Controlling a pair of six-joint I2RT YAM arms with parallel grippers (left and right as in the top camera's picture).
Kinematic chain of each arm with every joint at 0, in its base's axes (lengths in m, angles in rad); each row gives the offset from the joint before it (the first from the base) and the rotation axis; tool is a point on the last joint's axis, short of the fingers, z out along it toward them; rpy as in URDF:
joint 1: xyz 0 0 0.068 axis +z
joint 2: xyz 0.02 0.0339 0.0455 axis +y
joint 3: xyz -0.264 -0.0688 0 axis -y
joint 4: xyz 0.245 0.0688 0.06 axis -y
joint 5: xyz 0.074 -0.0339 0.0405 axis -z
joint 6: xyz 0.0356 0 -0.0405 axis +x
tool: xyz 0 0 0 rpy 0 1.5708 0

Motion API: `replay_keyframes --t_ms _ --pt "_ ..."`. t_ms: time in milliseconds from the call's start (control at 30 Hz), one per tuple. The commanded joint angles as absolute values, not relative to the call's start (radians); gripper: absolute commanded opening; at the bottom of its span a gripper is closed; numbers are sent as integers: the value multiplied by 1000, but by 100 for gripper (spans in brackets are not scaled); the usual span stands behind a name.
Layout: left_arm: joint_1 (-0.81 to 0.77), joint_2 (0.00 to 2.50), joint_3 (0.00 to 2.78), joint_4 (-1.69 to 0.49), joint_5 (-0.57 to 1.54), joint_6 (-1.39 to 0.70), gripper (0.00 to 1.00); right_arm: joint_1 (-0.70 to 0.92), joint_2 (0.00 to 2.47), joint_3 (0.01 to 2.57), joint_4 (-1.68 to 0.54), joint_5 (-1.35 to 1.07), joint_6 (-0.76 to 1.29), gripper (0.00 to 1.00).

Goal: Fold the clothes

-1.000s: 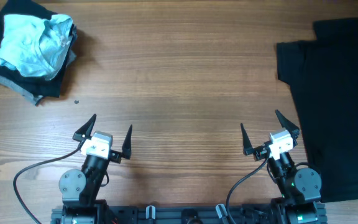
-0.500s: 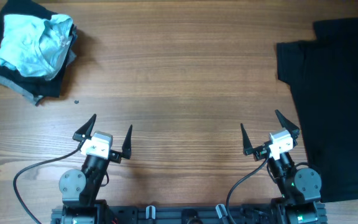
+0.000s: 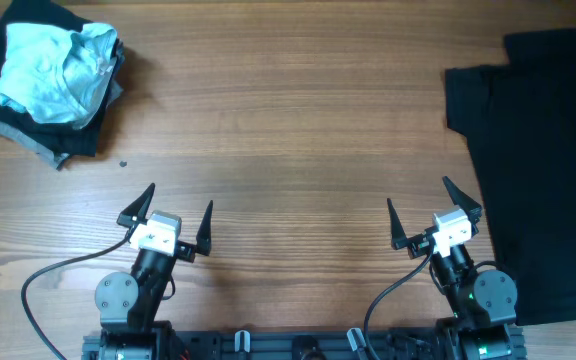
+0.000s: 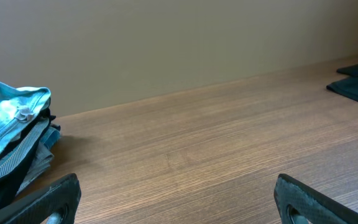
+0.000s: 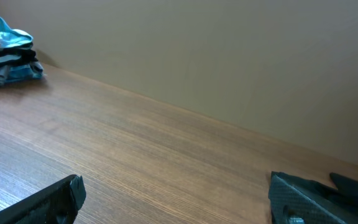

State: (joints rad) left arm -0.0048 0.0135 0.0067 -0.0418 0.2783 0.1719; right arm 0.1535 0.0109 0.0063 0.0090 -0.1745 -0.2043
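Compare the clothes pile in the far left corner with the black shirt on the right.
The clothes pile is crumpled and stacked; the black shirt lies spread flat. The pile shows light blue over dark and grey layers; the shirt is black all over. The shirt covers much more of the table than the pile. Both are cloth resting on the wood.

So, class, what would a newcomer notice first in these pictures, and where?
A black shirt lies spread along the table's right edge. In the far left corner sits a dark pile topped by a crumpled pale blue garment. At the front, the left gripper and right gripper stand open, empty.
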Motion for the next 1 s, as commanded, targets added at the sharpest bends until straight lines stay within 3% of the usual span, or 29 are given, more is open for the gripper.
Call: replay_keyframes --t_ms 0,967 --pt "-9 7 6 -49 276 179 100 150 7 5 14 -160 -210 100" --pt "-9 9 6 -46 331 145 100 150 7 5 22 -166 -206 100"
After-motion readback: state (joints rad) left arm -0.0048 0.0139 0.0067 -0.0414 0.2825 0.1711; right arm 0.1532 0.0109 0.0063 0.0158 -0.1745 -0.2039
